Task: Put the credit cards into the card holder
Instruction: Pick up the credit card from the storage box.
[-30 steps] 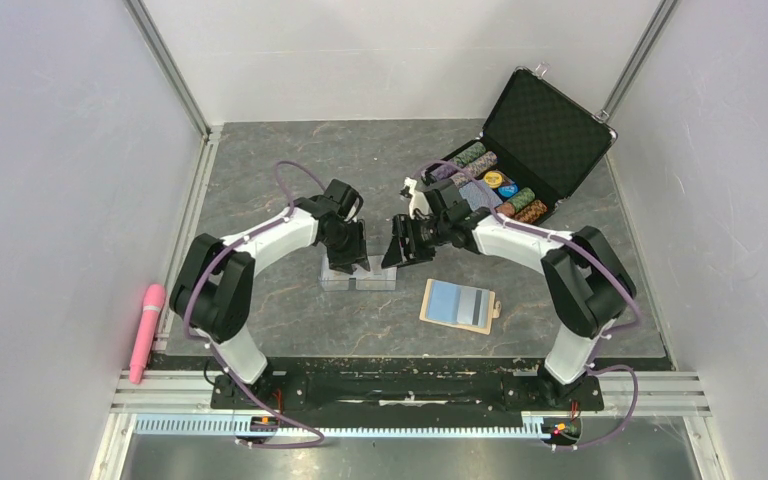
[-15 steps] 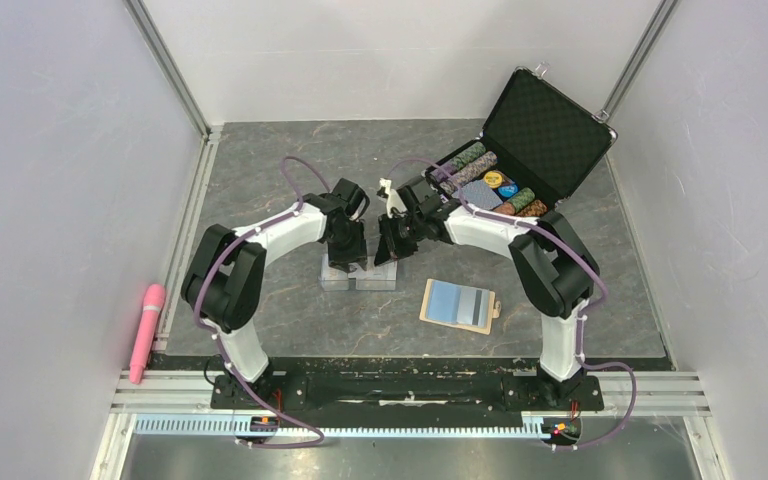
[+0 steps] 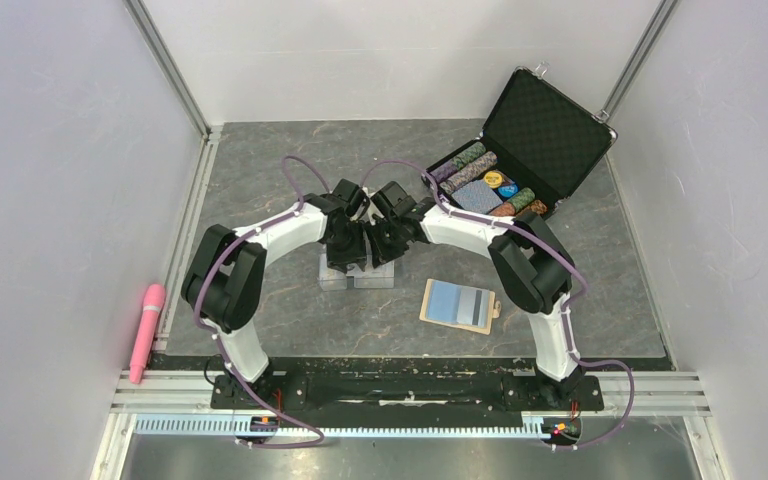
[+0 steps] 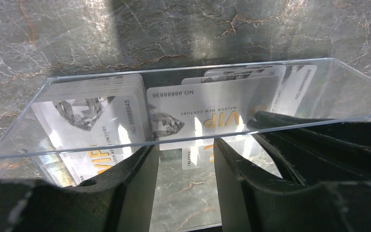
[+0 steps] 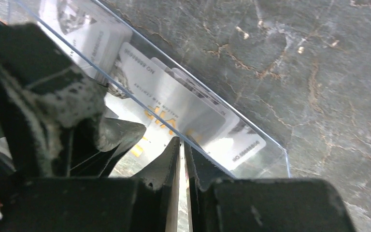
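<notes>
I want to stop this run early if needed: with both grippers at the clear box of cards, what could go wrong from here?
1. The right gripper looks pinched on the thin edge of one of the credit cards. They lean fanned against each other, so neighbours may drag out, or the held one may slip.
2. Both grippers crowd the clear box, with the left gripper open at its wall. A bump could shove or tip the box.

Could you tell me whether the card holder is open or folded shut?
Open: the card holder lies spread flat, blue lining facing up.
</notes>
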{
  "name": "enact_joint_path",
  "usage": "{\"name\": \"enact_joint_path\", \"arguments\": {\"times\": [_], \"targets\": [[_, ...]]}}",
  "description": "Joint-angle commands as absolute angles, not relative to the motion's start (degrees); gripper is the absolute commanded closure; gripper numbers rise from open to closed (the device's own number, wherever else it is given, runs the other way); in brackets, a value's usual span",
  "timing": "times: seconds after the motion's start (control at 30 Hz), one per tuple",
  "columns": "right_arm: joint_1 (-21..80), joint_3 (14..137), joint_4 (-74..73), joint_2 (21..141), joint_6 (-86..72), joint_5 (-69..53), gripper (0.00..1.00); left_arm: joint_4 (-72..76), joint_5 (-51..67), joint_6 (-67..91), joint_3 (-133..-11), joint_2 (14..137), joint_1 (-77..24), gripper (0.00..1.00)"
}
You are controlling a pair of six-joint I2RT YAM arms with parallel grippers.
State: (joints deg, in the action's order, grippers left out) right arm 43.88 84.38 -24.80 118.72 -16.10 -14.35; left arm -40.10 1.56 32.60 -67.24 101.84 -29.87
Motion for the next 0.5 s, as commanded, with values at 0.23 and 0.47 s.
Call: {"name": "enact_joint_path", "arguments": {"times": [0.23, 0.47], "targets": [[44.3, 81.81, -33.22, 117.83, -11.42, -3.13, 0.92, -38.32, 3.35, 33.24, -70.23, 100.08, -29.12, 0.42], [44.21, 79.11, -33.27, 117.51, -10.74, -3.5, 0.92, -39.23, 0.89, 32.83, -69.92, 100.14, -28.65, 0.38]]}}
